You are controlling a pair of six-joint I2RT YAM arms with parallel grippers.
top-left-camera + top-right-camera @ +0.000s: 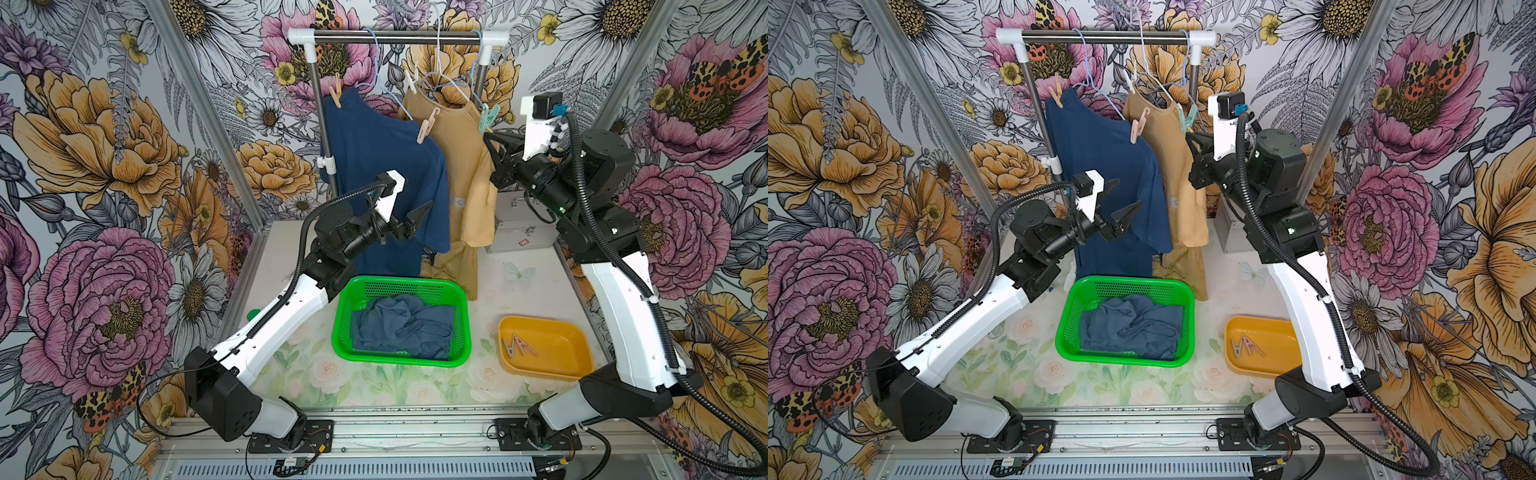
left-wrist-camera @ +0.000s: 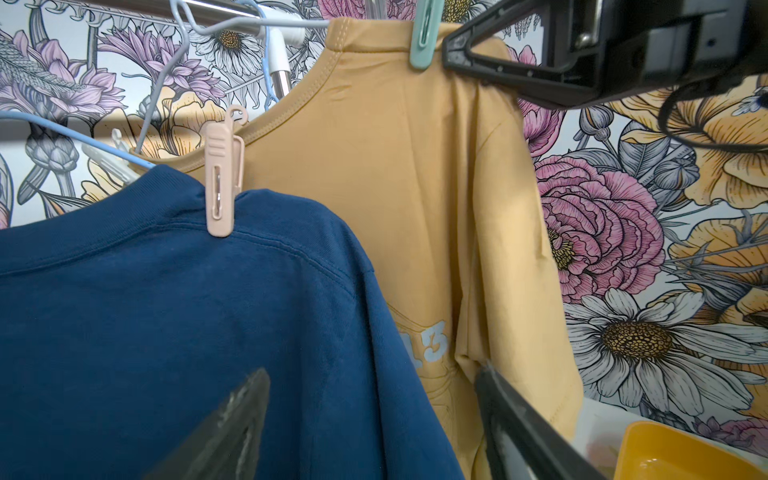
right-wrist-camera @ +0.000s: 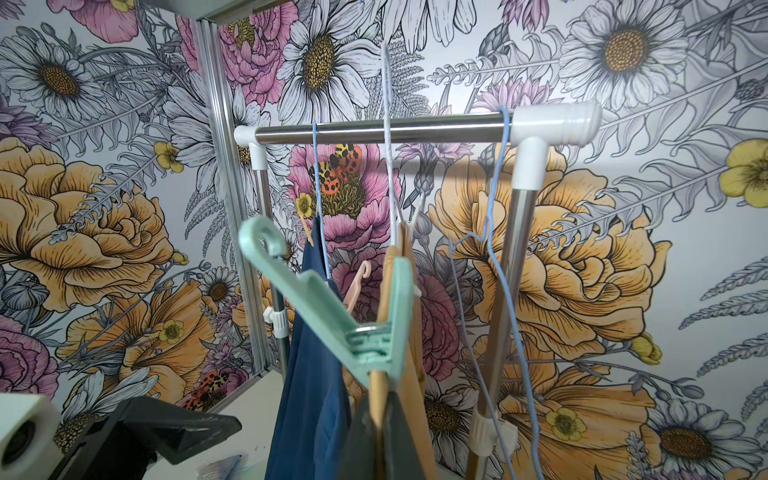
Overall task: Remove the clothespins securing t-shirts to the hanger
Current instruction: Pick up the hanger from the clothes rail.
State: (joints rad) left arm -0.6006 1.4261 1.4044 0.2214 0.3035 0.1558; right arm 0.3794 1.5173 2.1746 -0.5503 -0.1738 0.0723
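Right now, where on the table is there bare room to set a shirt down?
Bare table runs along the front edge, before the green basket and yellow tray; a narrower strip lies between them. The back is crowded: hanging blue shirt, tan shirt, metal case.

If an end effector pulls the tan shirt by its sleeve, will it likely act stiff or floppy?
Probably floppy: the tan shirt drapes in soft folds. It likely will not slide off, since a mint clothespin grips its shoulder. It may swing rather than resist, as it hangs below the rail.
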